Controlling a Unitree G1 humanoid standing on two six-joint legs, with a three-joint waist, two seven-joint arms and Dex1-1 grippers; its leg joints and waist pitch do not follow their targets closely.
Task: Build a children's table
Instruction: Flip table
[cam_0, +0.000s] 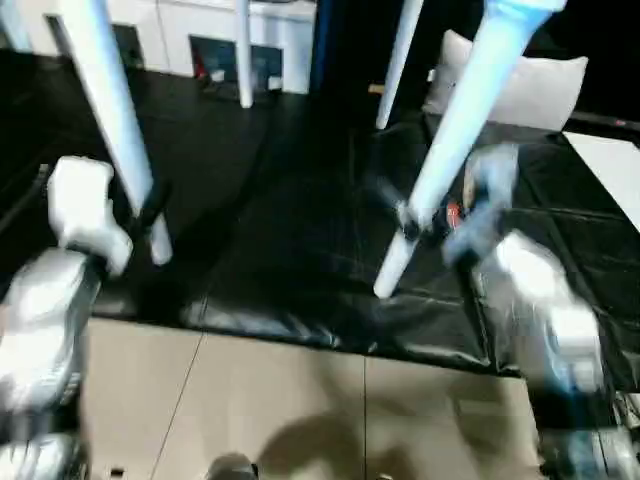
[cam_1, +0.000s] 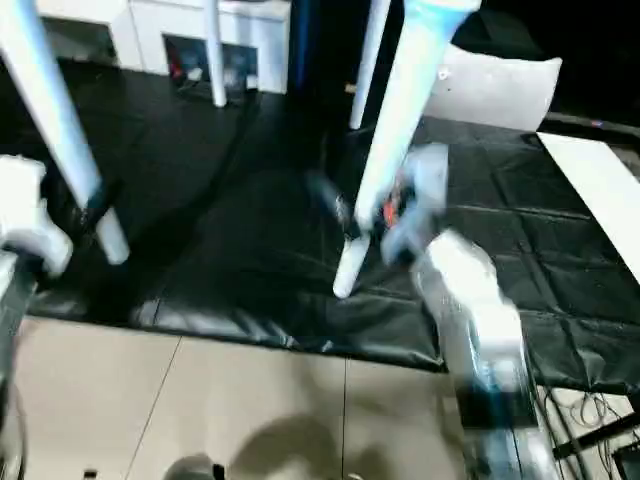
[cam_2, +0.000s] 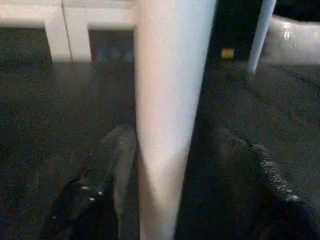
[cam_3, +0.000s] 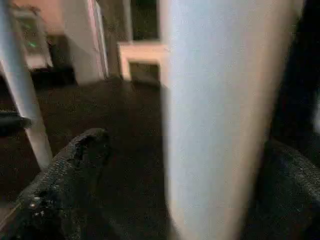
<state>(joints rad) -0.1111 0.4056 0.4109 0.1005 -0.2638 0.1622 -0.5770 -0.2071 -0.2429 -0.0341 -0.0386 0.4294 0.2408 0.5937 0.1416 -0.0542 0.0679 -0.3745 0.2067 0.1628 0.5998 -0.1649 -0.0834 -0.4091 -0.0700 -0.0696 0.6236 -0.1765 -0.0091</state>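
Each gripper, left (cam_0: 140, 215) and right (cam_0: 415, 225), was open around a leg (cam_0: 115, 120) low down, so a jolt risked slipping.

- Looks like an indoor lab or test room
- Large surface (cam_0: 300, 250) covered with black sheeting
- Pale tiled floor (cam_0: 280, 400)
- Loose cables (cam_1: 585, 410) on the floor
- White cabinets (cam_0: 200, 30) along the back wall

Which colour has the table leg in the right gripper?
White; the leg in the right gripper shows best in the left eye view.
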